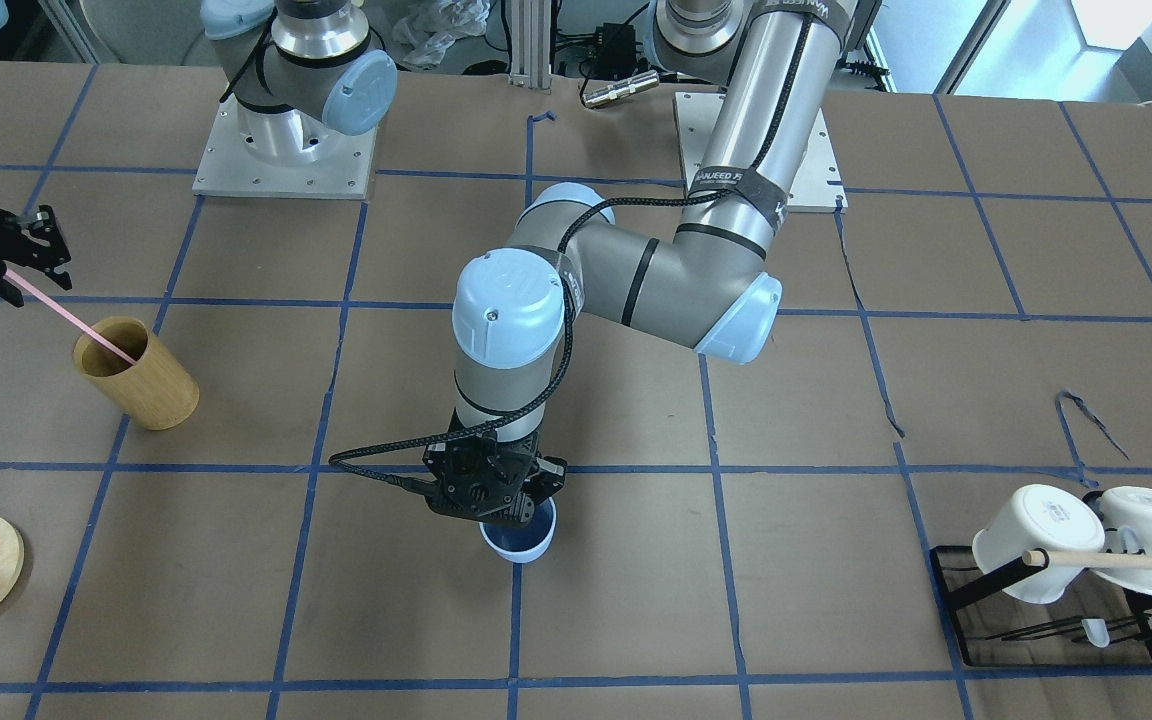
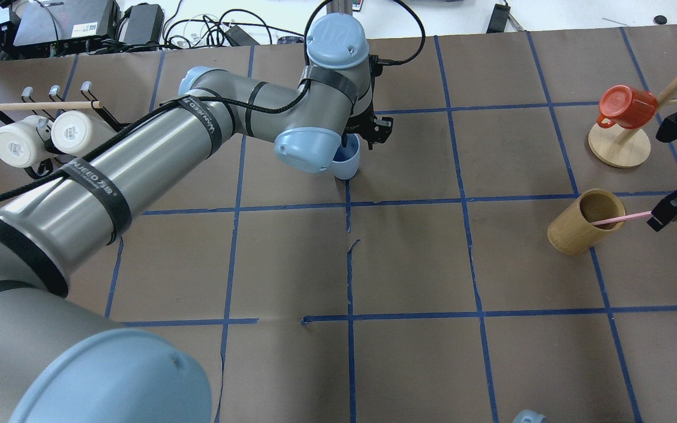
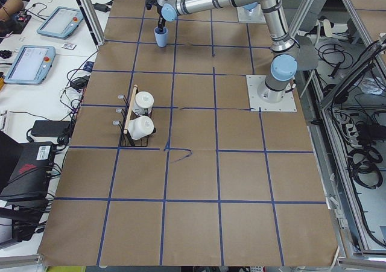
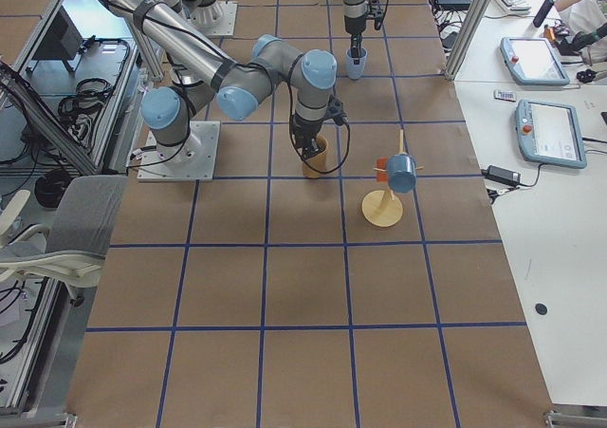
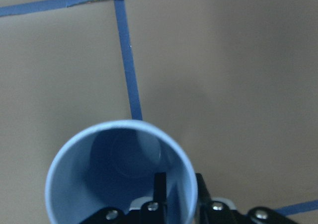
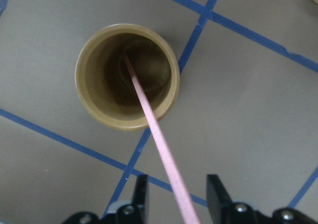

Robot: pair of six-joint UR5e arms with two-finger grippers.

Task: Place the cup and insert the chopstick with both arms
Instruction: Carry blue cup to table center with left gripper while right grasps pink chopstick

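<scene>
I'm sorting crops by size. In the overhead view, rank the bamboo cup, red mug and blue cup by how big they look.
1. bamboo cup
2. red mug
3. blue cup, smallest as seen, though the left arm hides part of it.

A robotics lab: teach pendants (image 4: pixel 555 134), cable tangles (image 3: pixel 362 157), tape-gridded table (image 3: pixel 193 224).
</scene>
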